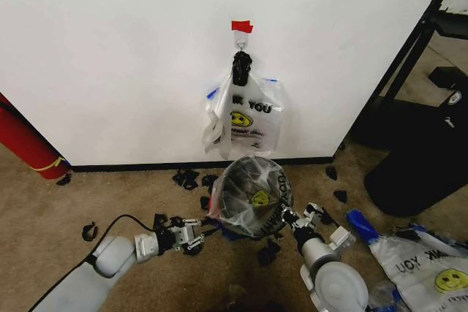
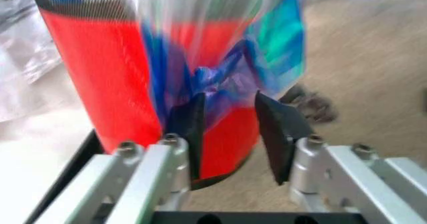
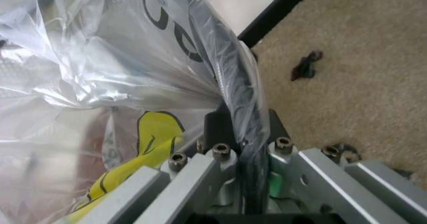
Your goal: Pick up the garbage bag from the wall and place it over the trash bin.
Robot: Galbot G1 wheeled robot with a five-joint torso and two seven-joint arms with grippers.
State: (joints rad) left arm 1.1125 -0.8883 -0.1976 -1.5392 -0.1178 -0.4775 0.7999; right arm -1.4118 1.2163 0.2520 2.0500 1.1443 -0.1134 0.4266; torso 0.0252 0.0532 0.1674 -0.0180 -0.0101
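Note:
The trash bin (image 1: 221, 196) stands on the carpet below the wall (image 1: 110, 49). The see-through garbage bag (image 1: 245, 179) lies crinkled over its mouth, with lettering and a yellow smiley showing through. My left gripper (image 1: 199, 237) is low at the bin's left side. In the left wrist view it (image 2: 233, 119) is open, its fingers (image 2: 195, 124) on either side of the bag's bunched blue strip (image 2: 213, 82) against the bin's red base (image 2: 100, 74). My right gripper (image 1: 292, 218) is at the bin's right rim. In the right wrist view it (image 3: 243, 126) is shut on the plastic (image 3: 100, 59) and the rim.
White smiley bags (image 1: 252, 118) hang from a hook (image 1: 240, 55) under red tape (image 1: 241, 26). A large black container (image 1: 417, 166) and a black rack leg (image 1: 413, 49) stand right. Another smiley bag (image 1: 424, 268) lies front right. A red cylinder (image 1: 25, 144) leans left. Black scraps (image 1: 186, 177) dot the carpet.

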